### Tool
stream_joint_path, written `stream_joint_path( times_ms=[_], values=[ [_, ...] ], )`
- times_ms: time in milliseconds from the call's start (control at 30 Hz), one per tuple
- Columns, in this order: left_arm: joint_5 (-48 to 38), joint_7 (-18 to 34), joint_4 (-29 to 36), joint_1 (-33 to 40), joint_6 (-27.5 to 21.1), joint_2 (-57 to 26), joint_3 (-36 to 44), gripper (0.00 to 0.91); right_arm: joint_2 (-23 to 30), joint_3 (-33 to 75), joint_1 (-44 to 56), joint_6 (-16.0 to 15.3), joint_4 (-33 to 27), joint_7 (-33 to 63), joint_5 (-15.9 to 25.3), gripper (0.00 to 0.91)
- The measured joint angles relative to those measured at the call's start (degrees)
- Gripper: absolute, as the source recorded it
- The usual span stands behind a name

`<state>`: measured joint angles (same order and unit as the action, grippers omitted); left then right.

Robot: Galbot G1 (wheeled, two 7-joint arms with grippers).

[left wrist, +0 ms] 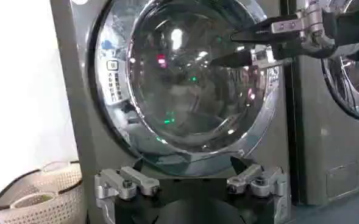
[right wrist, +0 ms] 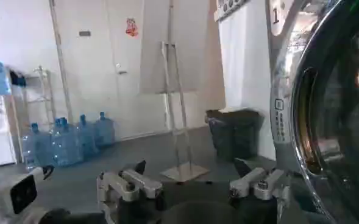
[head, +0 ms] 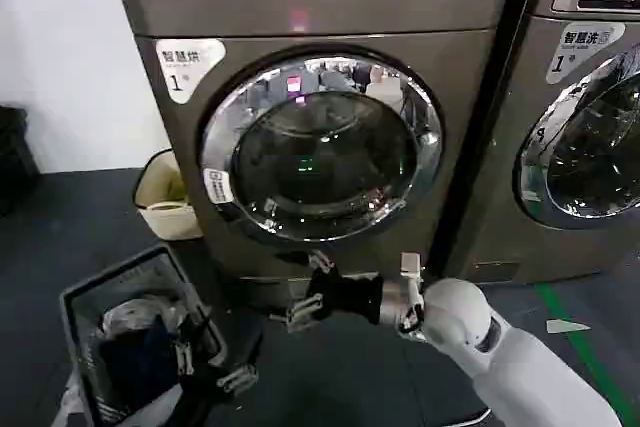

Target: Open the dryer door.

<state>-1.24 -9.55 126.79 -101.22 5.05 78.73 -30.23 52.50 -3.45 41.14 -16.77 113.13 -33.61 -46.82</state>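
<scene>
The dryer door (head: 322,150) fills the centre of the head view, shut flush against the grey machine front, its chrome rim ringing dark domed glass, a small white sticker (head: 217,186) on the rim's left side. The right gripper (head: 303,305) sits low in the centre of that view, just below the door's bottom edge, its fingers spread apart and holding nothing. The left gripper (head: 205,359) hangs in the lower left, over a dark laundry basket (head: 82,296), its fingers likewise parted and empty. That basket holds a heap of dark and pale clothes (head: 135,342). Left of the dryer, at the middle left, a cream woven basket (head: 160,209) stands on the floor; its contents cannot be made out. At the right edge stands a second machine (head: 580,127).
</scene>
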Motion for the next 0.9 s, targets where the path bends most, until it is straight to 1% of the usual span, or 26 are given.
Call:
stream_joint_path(
  times_ms=[100,333,533,900],
  values=[
    [0.0,0.0,0.0,0.0,0.0,0.0,0.0,0.907,0.3,0.3,0.3,1.2,0.0,0.3,-1.5,0.907],
    [-0.1,0.0,-0.1,-0.1,0.0,-0.2,-0.2,0.907,0.4,1.7,-0.6,2.8,-1.6,-0.1,-0.9,0.907],
    [-0.2,0.0,-0.1,0.0,0.0,-0.3,-0.3,0.907,1.1,1.4,-3.2,3.8,-5.1,-0.6,0.9,0.907],
    [-0.3,-0.1,-0.2,0.0,0.0,-0.3,-0.3,0.907,3.7,-2.5,-10.8,4.9,-13.9,-1.4,1.5,0.907]
  ],
)
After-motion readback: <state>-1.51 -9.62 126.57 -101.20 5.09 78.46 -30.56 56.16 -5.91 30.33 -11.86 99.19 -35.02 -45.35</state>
